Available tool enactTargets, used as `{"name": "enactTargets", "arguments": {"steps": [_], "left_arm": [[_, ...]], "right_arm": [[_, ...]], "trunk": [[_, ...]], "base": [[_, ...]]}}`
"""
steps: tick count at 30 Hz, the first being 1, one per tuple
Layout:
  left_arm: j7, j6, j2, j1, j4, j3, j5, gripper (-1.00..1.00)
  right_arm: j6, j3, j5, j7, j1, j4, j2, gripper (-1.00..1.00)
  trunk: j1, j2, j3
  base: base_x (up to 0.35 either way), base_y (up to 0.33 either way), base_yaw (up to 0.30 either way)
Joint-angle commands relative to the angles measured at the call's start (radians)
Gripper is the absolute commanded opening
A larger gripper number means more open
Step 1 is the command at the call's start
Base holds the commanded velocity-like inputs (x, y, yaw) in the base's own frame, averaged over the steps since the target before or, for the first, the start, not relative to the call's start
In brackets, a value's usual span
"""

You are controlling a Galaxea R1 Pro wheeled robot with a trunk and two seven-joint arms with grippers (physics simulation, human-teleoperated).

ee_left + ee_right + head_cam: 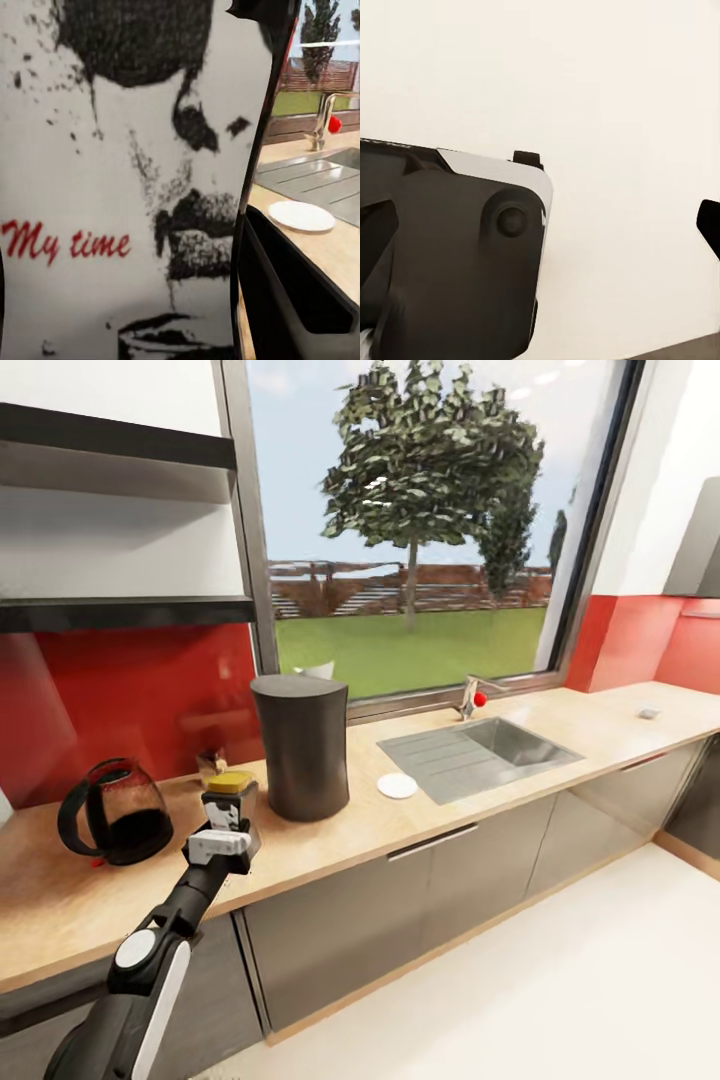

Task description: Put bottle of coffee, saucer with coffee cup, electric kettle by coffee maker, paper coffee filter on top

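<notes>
Left of centre in the head view, your left gripper is clamped on the bottle of coffee just left of the coffee maker; only the left wrist view reveals its white label reading "My time". Along the light-wood kitchen countertop under the window sit the electric kettle, saucer and sink. Your right gripper's opening can't be judged.

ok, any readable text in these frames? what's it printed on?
"My time": red script on the white label of the bottle of coffee, held in the left end effector, read in the left wrist view.
In the head view the same label is too small to read.
No other text can be read.
</notes>
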Motion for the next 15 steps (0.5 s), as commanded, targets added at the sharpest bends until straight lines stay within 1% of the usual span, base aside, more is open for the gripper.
{"name": "enactTargets", "arguments": {"steps": [1, 5, 7, 8, 10, 11, 13, 15], "left_arm": [[-0.007, 0.005, 0.000, -0.001, 0.000, 0.009, 0.001, -1.00], [0.000, 0.004, 0.000, 0.004, 0.012, 0.031, -0.003, -1.00], [0.050, -0.018, -0.004, 0.005, 0.063, 0.037, -0.003, -1.00], [0.116, -0.048, -0.006, 0.002, 0.104, 0.033, -0.002, -1.00], [0.169, -0.081, -0.008, 0.000, 0.147, 0.028, -0.001, -1.00], [0.185, -0.094, -0.009, -0.001, 0.168, 0.026, -0.001, -1.00], [0.201, -0.114, -0.009, -0.002, 0.204, 0.022, 0.000, -1.00], [0.202, -0.155, -0.009, -0.001, 0.224, 0.011, 0.001, -1.00]], "right_arm": [[-0.002, -0.007, 0.010, -0.002, -0.001, 0.000, 0.000, 1.00], [-0.002, -0.007, 0.010, -0.002, -0.001, 0.000, 0.000, 1.00], [-0.002, -0.007, 0.010, -0.002, -0.001, 0.000, 0.000, 1.00], [-0.002, -0.007, 0.011, -0.002, -0.001, 0.000, 0.000, 1.00], [-0.002, -0.007, 0.012, -0.003, -0.001, 0.000, 0.000, 1.00], [-0.002, -0.007, 0.012, -0.003, -0.001, 0.000, -0.001, 1.00], [-0.002, -0.007, 0.013, -0.003, -0.001, 0.000, -0.001, 1.00], [-0.002, -0.007, 0.014, -0.003, -0.001, 0.000, -0.001, 1.00]], "trunk": [[0.001, -0.002, -0.002], [0.001, -0.002, -0.002], [0.001, -0.002, -0.002], [0.001, -0.002, -0.002], [0.001, -0.002, -0.002], [0.001, -0.002, -0.002], [0.001, -0.002, -0.002], [0.001, -0.002, -0.002]], "base": [[0.000, 0.000, 0.278], [0.000, 0.000, 0.278], [0.000, 0.000, 0.270], [0.000, 0.000, 0.163], [0.000, 0.000, 0.086], [0.000, 0.000, 0.043], [0.000, 0.000, 0.021], [0.000, 0.000, 0.005]]}}
